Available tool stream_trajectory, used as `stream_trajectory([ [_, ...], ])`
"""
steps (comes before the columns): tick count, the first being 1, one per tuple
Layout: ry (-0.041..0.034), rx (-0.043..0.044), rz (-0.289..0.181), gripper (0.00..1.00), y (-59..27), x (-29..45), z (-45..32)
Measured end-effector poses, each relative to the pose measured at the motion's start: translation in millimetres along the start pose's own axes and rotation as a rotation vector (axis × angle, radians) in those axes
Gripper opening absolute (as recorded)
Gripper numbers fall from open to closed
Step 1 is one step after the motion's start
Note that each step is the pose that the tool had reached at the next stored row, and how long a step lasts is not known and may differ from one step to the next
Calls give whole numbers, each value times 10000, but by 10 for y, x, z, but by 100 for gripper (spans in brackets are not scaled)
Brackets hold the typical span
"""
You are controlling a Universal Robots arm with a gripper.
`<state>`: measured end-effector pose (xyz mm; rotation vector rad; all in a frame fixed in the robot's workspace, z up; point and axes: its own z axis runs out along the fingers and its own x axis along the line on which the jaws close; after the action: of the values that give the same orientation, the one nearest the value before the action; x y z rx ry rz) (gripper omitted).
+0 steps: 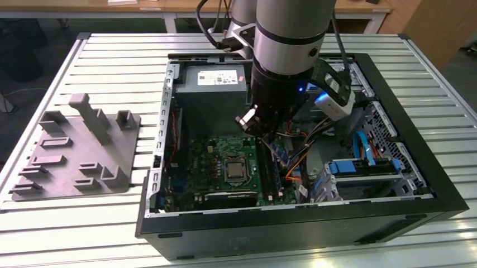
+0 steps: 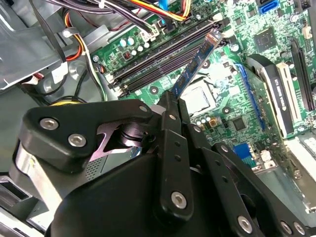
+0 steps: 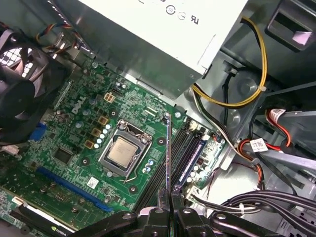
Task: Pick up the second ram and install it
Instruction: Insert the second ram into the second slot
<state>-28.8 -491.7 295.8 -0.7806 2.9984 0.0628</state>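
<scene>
Gripper (image 2: pixel 175 102) pinches the ram (image 2: pixel 196 63), a slim blue strip: broadside in the second wrist view (edge-on in the first wrist view).

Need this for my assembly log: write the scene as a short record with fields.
gripper: shut on one end of the second ram
second ram: sticks out from the gripper, over the motherboard and beside the processor socket
memory slots: close beneath the ram, which does not look seated
computer case: open, lying on the slatted table
grey fixture: on the table outside the case, on the exterior view's left
</scene>
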Motion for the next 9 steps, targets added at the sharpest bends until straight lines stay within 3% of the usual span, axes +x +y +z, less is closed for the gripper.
stream_trajectory([
  [9, -11, 20, 383, 13, 0, 0, 0],
])
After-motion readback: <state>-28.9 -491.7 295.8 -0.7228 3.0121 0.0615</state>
